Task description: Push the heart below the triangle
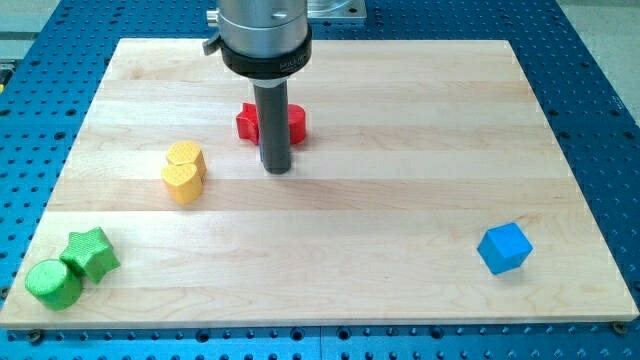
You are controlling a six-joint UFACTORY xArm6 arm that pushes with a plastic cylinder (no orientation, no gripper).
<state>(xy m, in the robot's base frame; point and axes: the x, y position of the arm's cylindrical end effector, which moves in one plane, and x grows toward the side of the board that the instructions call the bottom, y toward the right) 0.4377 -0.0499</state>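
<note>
A yellow heart [184,171] lies on the wooden board at the view's left of centre. Two red blocks [296,122], a star and a round one, sit near the top centre; the rod hides the part between them. My tip [277,170] rests on the board just below the red blocks and to the right of the yellow heart, a short gap from each. No triangle shape can be made out for certain.
A green star [91,252] and a green cylinder [53,284] touch each other at the bottom left corner. A blue cube [503,247] sits at the lower right. The wooden board [400,200] lies on a blue perforated table.
</note>
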